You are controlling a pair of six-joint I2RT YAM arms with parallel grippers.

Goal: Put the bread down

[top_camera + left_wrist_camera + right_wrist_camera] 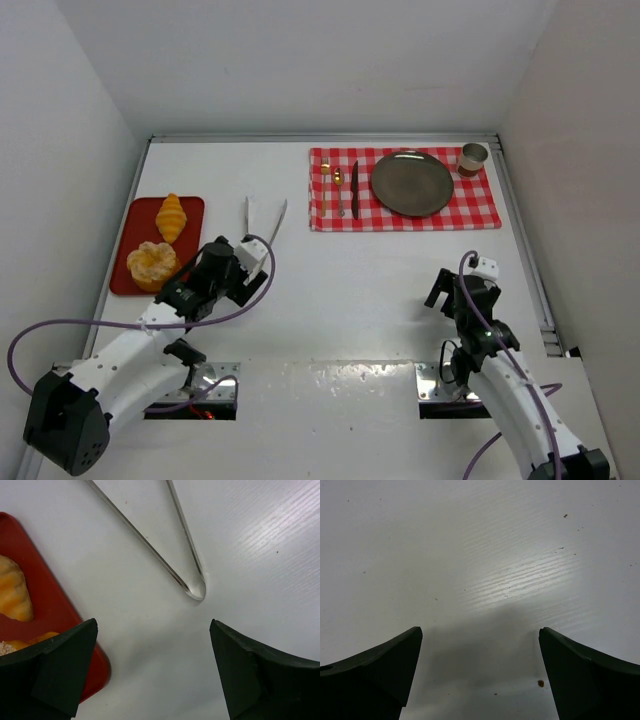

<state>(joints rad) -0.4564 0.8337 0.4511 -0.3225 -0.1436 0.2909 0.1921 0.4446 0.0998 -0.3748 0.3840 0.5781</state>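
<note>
Top external view: we see croissant (171, 216) and bun (151, 264) unplaced on the tray (193, 215); left gripper (152, 630) and right gripper (480, 635) fingers apart.

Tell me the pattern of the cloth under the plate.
The cloth is red-and-white checked, best seen in the top external view.
</note>
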